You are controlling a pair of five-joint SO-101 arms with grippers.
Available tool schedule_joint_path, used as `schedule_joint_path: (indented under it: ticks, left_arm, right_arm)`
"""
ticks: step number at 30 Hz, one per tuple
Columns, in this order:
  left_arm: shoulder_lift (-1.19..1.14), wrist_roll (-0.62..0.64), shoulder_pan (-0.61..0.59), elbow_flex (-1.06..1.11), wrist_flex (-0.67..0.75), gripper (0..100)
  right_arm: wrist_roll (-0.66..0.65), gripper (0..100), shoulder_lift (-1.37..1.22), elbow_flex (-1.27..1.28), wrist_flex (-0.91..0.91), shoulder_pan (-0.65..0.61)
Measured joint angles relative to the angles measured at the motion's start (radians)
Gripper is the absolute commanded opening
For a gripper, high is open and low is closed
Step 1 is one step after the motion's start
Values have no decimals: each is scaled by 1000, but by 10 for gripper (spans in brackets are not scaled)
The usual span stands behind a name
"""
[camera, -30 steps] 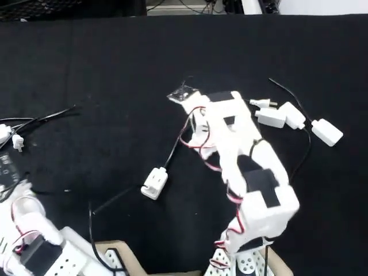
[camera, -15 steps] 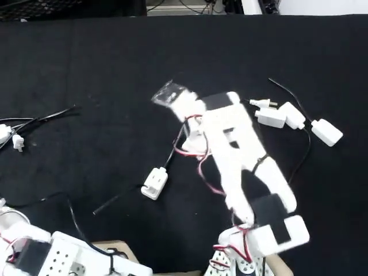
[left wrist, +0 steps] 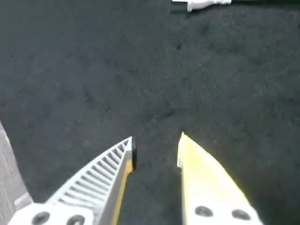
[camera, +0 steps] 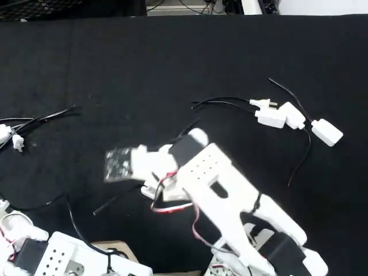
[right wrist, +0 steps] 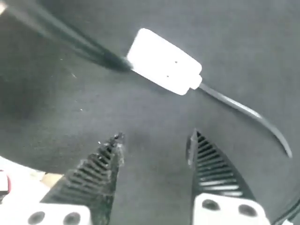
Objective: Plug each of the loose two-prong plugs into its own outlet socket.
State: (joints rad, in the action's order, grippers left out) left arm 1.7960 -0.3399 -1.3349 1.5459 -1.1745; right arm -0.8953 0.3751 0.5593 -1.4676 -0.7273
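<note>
A white outlet socket (right wrist: 164,61) on a black cord lies on the black mat just beyond my right gripper (right wrist: 154,138), which is open and empty. In the high view that gripper (camera: 118,164) hovers near the front middle, and its arm hides most of the socket. A loose two-prong plug (camera: 261,103) lies at the far right beside three white socket blocks (camera: 270,118). Another small white plug (camera: 17,141) lies at the left edge. My left gripper (left wrist: 156,150) is open over bare mat, with a white plug (left wrist: 201,4) farther off.
Black cords (camera: 46,118) trail across the mat at the left edge, and more loop around the right cluster (camera: 302,158). The left arm's body (camera: 34,253) sits at the front left corner. A tan board edge (camera: 115,247) shows at the front.
My right arm has swung from the far middle of the mat toward the near left, and now covers the lone socket. The left arm has shifted slightly at the front left corner.
</note>
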Motion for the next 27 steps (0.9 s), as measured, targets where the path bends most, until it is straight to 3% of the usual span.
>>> schedule_joint_path:
  ticks: [6, 17, 27]
  left_arm:
    - [-2, -44, 48, 100, 3, 168]
    - [-2, -52, 98, 137, 3, 168]
    - [-2, -52, 101, 137, 3, 168]
  right_arm:
    - [9, 222, -12, 34, 100, -83]
    - [132, 221, -222, 40, 287, -95]
    - [365, 219, -305, 37, 373, -98]
